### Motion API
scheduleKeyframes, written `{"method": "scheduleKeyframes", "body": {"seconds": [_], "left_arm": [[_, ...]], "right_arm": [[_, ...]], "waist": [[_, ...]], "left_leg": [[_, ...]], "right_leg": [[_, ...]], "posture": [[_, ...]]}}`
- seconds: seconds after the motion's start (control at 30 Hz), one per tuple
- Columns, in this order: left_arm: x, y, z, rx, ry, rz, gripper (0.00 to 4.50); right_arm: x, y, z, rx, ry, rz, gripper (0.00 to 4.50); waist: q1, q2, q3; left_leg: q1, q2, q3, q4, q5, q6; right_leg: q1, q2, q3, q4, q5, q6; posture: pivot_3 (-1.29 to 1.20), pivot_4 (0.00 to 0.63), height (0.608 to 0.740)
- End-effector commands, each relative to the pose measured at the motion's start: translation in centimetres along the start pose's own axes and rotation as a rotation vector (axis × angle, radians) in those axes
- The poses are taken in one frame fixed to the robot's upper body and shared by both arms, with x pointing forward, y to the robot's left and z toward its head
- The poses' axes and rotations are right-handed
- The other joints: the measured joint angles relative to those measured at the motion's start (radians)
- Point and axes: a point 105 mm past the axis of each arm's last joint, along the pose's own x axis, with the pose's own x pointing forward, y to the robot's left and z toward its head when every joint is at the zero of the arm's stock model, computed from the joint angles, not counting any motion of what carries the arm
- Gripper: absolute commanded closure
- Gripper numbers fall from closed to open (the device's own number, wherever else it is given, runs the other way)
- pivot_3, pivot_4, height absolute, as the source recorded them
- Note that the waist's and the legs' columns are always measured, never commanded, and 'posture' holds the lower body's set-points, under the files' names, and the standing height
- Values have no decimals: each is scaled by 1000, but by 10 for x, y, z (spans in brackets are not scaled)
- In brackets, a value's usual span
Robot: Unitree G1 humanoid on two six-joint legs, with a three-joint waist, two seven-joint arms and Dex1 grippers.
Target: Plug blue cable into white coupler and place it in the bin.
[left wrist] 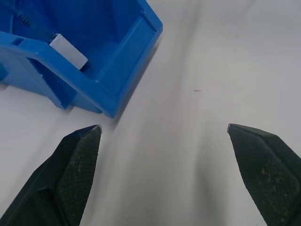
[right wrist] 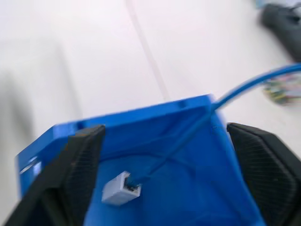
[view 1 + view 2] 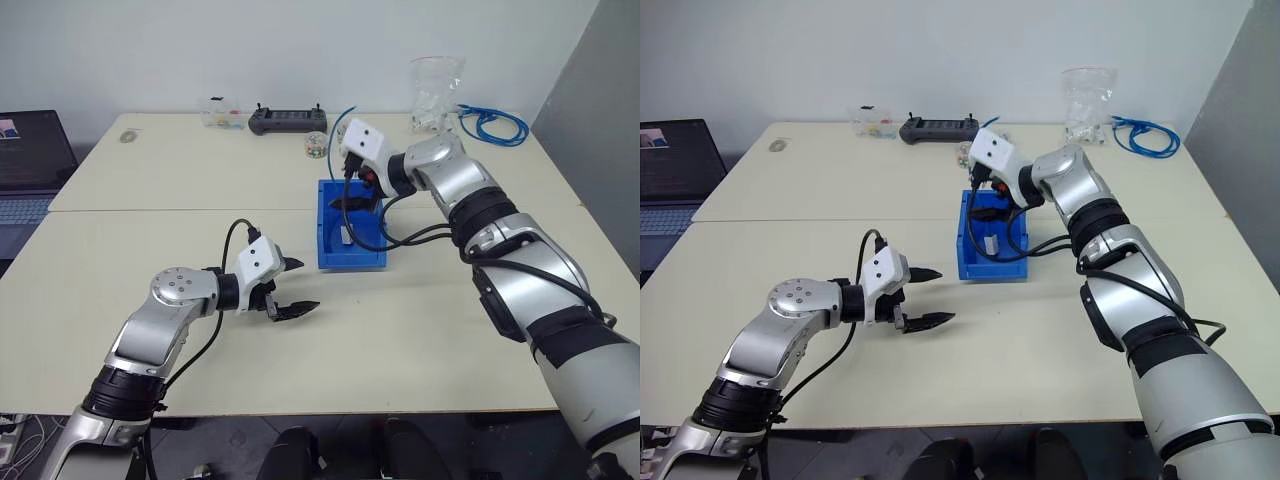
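The blue bin stands at the table's middle. Inside it lies the white coupler with the blue cable plugged into it; the cable runs up over the bin's far wall. My right gripper hovers over the bin, open, both fingers wide apart and clear of the coupler. My left gripper is open and holds nothing, just above the table to the left of the bin's near corner. The coupler shows over the bin's wall.
Along the table's far edge are a black controller, a small clear box, a clear plastic bag and a coiled bundle of blue cable. A laptop sits at the far left.
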Motion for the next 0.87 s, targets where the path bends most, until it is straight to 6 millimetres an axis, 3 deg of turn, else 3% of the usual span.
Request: {"method": "scheduleKeyframes", "body": {"seconds": [0.03,0.13,0.23,0.3,0.43,0.6,0.7,0.87], "left_arm": [[0,4,11,30,-30,19,0],[-7,15,8,14,-32,83,0],[-19,28,10,20,-32,155,0],[-29,36,11,14,-38,200,0],[-47,51,14,15,-35,295,0],[-61,57,13,18,3,334,0],[-66,61,12,9,15,327,0],[-66,59,10,-15,17,293,0]], "right_arm": [[-11,-9,9,-34,-31,-16,42],[-30,-17,7,54,-122,-17,42],[-55,-12,3,174,-243,5,42],[-74,4,-4,247,-299,15,42],[-112,57,-24,323,-331,60,42],[-145,94,-43,391,-290,76,42],[-155,100,-58,418,-238,52,42],[-159,92,-72,414,-184,-5,42]], "waist": [[0,0,0],[0,0,0],[6,0,0],[7,0,0],[7,0,0],[0,0,0],[3,-1,1],[0,-1,1]], "left_leg": [[0,0,0,0,0,0],[0,0,0,0,0,0],[-1,0,-2,1,0,0],[-2,0,-2,1,0,0],[-6,0,-4,1,0,0],[-3,0,-3,2,0,1],[1,0,-4,1,0,1],[7,1,0,0,0,1]], "right_leg": [[0,0,0,0,0,0],[0,0,0,1,0,0],[1,0,-2,0,0,0],[0,0,-2,0,0,0],[-2,-1,-3,-1,0,0],[-1,-1,-3,0,0,0],[4,1,-4,0,-1,1],[7,1,-4,0,-3,5]], "posture": [[0,150,740],[0,150,740],[0,150,740],[0,150,740],[0,150,740],[0,150,740],[0,150,740],[0,150,740]]}}
